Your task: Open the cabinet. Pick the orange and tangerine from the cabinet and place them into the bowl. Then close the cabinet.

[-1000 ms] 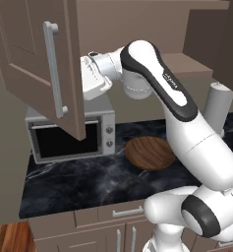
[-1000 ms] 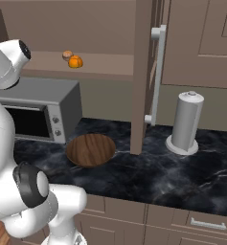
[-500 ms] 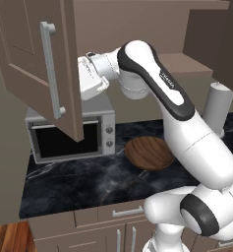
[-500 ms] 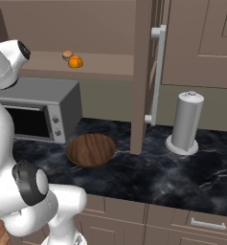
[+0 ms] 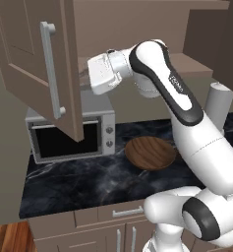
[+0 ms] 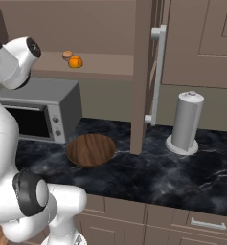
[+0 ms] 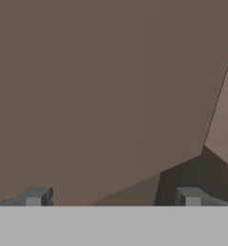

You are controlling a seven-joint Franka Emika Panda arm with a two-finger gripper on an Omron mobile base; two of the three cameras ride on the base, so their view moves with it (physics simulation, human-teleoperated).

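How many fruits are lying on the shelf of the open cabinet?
2: an orange and a paler tangerine just behind it, side by side on the cabinet shelf above the microwave. The doors may hide others.

Cabinet (image 5: pixel 34 64) left door: standing still and open, its lower edge still covering part of the microwave (image 5: pixel 71 135) front.
Arm wrist: shifting right, away from the door.
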